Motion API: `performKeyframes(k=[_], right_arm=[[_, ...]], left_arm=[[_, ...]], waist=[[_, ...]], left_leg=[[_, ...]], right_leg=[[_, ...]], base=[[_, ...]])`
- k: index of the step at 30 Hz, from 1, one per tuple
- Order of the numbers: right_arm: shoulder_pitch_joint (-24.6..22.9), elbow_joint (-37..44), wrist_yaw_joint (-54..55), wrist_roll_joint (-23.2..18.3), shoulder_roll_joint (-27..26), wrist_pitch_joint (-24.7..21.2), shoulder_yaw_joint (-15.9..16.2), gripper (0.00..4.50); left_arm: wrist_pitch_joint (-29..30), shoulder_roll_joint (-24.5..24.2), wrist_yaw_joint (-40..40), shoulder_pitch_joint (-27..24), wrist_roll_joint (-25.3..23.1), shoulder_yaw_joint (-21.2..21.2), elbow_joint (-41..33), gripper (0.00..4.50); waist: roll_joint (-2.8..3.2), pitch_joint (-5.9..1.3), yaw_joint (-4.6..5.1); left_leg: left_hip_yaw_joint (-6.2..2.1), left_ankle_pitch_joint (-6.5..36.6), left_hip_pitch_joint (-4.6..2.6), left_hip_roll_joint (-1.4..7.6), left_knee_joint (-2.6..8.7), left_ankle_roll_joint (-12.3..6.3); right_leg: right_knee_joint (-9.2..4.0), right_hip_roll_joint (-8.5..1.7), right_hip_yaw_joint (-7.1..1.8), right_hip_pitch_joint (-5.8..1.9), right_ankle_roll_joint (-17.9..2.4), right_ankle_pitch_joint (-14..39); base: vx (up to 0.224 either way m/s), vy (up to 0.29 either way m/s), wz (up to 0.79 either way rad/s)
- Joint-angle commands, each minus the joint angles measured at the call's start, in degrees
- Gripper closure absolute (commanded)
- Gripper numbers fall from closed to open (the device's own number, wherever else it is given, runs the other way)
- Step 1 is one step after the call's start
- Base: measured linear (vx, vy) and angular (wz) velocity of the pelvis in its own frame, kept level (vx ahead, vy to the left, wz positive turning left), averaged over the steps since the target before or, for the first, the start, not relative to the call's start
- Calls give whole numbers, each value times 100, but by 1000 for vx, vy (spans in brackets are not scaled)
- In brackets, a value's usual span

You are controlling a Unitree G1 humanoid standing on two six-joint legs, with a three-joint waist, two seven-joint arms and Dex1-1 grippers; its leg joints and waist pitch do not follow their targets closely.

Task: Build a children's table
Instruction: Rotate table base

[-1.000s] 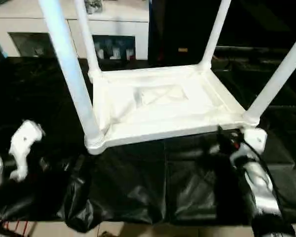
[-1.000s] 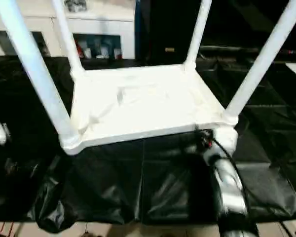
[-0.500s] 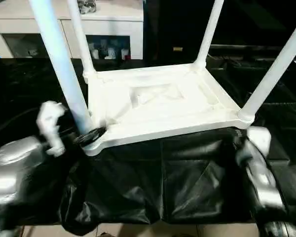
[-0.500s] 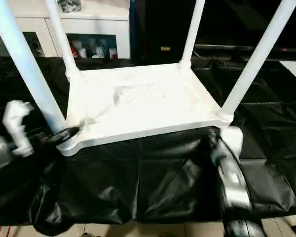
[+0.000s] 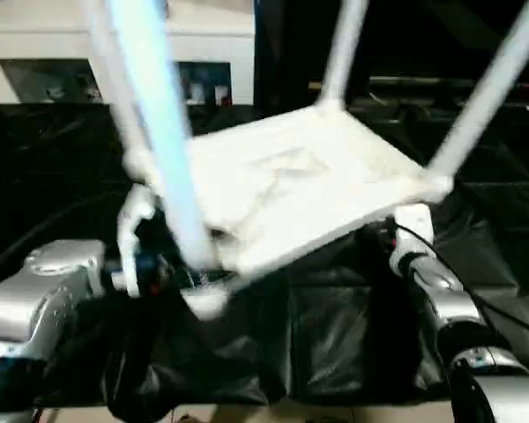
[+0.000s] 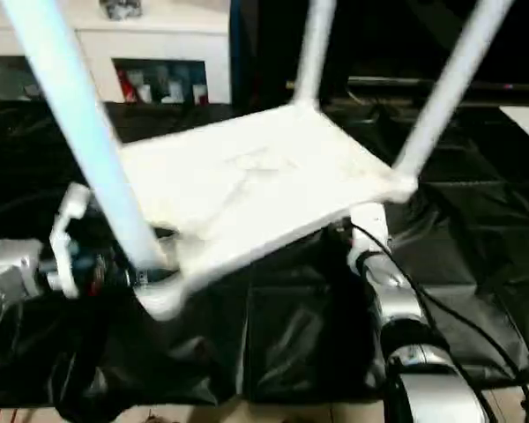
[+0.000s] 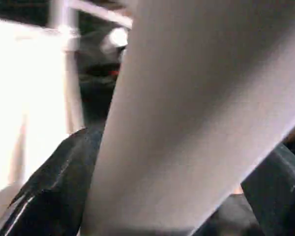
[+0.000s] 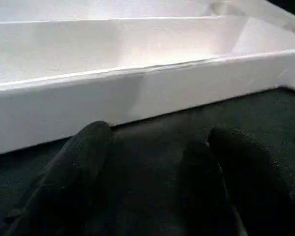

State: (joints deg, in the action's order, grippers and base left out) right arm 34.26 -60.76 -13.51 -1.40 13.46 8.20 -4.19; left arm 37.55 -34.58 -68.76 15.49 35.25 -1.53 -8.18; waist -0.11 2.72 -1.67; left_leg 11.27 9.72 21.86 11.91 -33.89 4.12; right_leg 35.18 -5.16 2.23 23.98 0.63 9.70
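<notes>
- Head views: you've got the children's table [image 5: 309, 189] upside down on the black sheet [image 5: 335, 335], four legs in the sockets, pointing up. The tabletop sits tilted, near-left corner high, right side lower.
- Near-left leg [image 5: 163, 141] runs up out of the corner socket; left gripper [image 5: 181, 273] sits at its base, silver forearm coming in from the left.
- Right gripper [image 5: 383, 242] is tucked against the near edge, just below the near-right corner [image 5: 436, 187], beside the near-right leg [image 5: 485, 97]. Its jaws are hidden from here.
- White glass-fronted cabinet [image 5: 35, 53] stands behind the sheet, far left.
- Left wrist view: the white leg [image 7: 187, 123] runs straight between the two black fingers [image 7: 54, 191], one on each side. Jaws stand wide, clamped around that leg.
- Right wrist view: both black fingers [image 8: 83, 162] are spread apart over the black sheet, holding nothing. The tabletop rim [image 8: 137, 93] is just ahead of the tips; you can't tell if they touch it.
</notes>
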Motion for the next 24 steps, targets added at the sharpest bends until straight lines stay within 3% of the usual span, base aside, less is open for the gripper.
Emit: performKeyframes(k=[1,6,9,15,19,20,21,23,24], right_arm=[[167,-43,-344,72,-184,88,182,74],[260,-99,-1164,144,-530,225,502,74],[279,-130,-1295,190,-670,269,608,74],[349,-216,-1487,238,-997,330,714,74],[358,-236,-1571,252,-1088,360,767,74],[355,-235,-1598,266,-1119,360,784,74],[344,-232,-1638,290,-1151,365,804,74],[320,-221,-1674,310,-1179,375,834,74],[312,-217,-1685,312,-1184,379,840,74]], left_arm=[[182,110,-49,-2,236,-108,-325,5],[274,577,215,70,363,-297,-372,5],[347,714,317,126,432,-396,-413,5],[461,1173,472,362,504,-664,-476,5],[396,1447,614,490,441,-847,-396,5],[346,1559,678,542,377,-934,-345,5],[228,1755,805,620,228,-1042,-208,5],[5,1990,954,708,-25,-1177,23,5],[-60,2046,989,729,-99,-1216,88,5]], waist=[[33,-336,-36],[23,-319,-7],[23,-313,-13],[35,-323,-34],[11,-332,-23],[4,-332,-15],[38,-337,-14],[15,-339,-19],[7,-337,-5]], left_leg=[[-21,1834,-111,47,399,74],[-54,2000,-86,57,424,114],[-59,2113,-132,62,425,139],[-63,2071,-132,65,436,160],[-59,1947,-93,55,433,119],[-59,1898,-81,54,433,94],[-61,1868,-83,54,427,92],[-49,1883,-100,55,414,64],[-57,1843,-69,52,425,46]], right_leg=[[-390,-153,-132,-251,-1273,1569],[-441,-163,-129,-251,-1106,2025],[-459,-158,-135,-215,-1083,2183],[-442,-150,-139,-222,-1135,1961],[-430,-156,-139,-262,-1157,1808],[-430,-161,-138,-270,-1151,1794],[-427,-163,-138,-276,-1146,1777],[-448,-158,-140,-265,-1157,1759],[-447,-162,-135,-288,-1148,1746]], base=[[0,0,0],[0,0,0],[0,0,0],[0,0,0],[0,0,0],[0,0,0],[0,0,0],[0,0,0],[0,0,0]])
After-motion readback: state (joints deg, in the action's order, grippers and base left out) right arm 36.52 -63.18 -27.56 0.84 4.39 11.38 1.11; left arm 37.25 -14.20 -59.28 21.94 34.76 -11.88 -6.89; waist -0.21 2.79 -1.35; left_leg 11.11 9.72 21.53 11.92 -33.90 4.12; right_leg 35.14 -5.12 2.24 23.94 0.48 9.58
